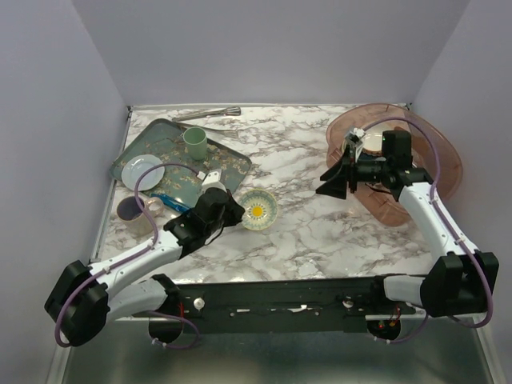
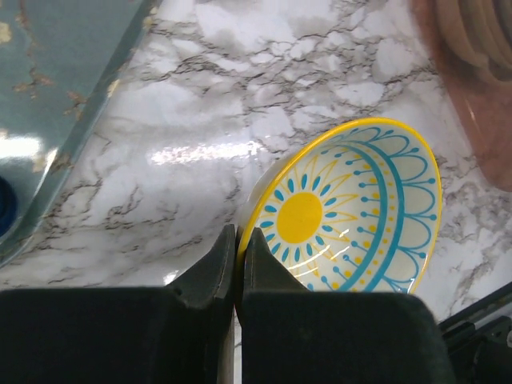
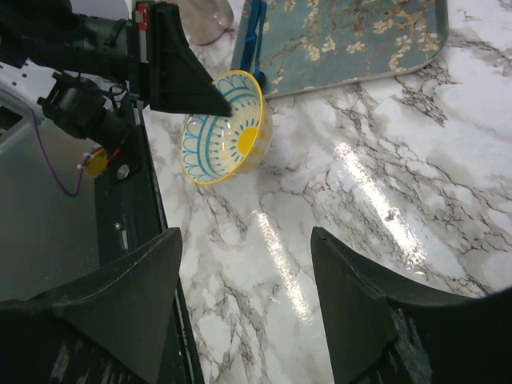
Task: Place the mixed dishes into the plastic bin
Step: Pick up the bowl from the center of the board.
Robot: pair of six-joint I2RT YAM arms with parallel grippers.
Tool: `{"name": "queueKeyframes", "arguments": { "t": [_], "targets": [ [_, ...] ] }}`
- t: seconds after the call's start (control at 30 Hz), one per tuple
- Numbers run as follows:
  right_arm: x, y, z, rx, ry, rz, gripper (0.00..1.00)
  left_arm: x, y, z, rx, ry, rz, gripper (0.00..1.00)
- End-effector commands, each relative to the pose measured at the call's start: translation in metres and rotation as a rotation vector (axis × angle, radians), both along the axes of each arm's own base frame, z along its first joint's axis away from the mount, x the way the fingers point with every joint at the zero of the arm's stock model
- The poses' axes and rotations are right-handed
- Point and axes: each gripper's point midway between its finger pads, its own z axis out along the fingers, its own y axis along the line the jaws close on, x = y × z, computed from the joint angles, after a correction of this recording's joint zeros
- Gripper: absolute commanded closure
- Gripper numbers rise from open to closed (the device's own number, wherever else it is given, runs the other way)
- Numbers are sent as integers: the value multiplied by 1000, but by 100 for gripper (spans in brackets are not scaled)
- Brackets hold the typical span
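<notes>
The blue-yellow patterned bowl [image 1: 260, 210] [image 2: 352, 216] [image 3: 220, 128] hangs tilted above the marble table, just off the tray's near corner. My left gripper [image 1: 238, 210] [image 2: 238, 240] is shut on its yellow rim, one finger inside and one outside. The plastic bin [image 1: 444, 164] [image 2: 472, 88] stands at the back right with stacked plates [image 1: 372, 144] inside. My right gripper [image 1: 332, 186] [image 3: 246, 240] hangs open and holds nothing, over bare table just left of the bin. A pale round plate [image 1: 142, 170] lies on the tray.
The dark-green floral tray [image 1: 172, 136] [image 3: 352, 40] fills the back left and carries a mint cup [image 1: 194, 142]. A blue utensil [image 1: 172, 202] and a beige mug [image 1: 132, 210] lie at its near edge. A metal utensil [image 1: 208, 114] rests by the back wall.
</notes>
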Motion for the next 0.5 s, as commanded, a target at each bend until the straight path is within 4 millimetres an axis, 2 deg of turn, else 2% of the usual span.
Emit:
{"name": "queueKeyframes", "arguments": {
  "t": [0.0,0.07,0.1,0.17,0.2,0.23,0.3,0.33,0.4,0.43,0.47],
  "targets": [
    [5,8,-11,-75,-19,1,25,20,-36,56,-105,-136,-26,100],
    [6,11,-15,-89,-11,1,25,23,-45,68,-114,-166,-16,100],
    [7,13,-18,-103,-9,0,25,25,-50,65,-104,-162,-14,100],
    [8,15,-23,-118,3,-4,24,29,-60,75,-105,-183,0,100],
    [9,16,-25,-129,5,-6,24,31,-65,70,-88,-173,0,100],
    [9,17,-28,-134,15,-7,23,35,-71,79,-97,-186,9,100],
    [11,19,-33,-152,23,-13,23,36,-80,73,-66,-178,18,100],
    [12,20,-35,-160,30,-21,23,38,-87,82,-76,-190,22,100],
    [18,19,-41,-189,33,-55,23,37,-94,77,-44,-187,33,100],
    [19,19,-42,-195,45,-71,23,40,-100,85,-52,-194,37,100],
    [23,19,-44,-203,43,-88,23,39,-102,83,-42,-181,45,100]
  ]
}}
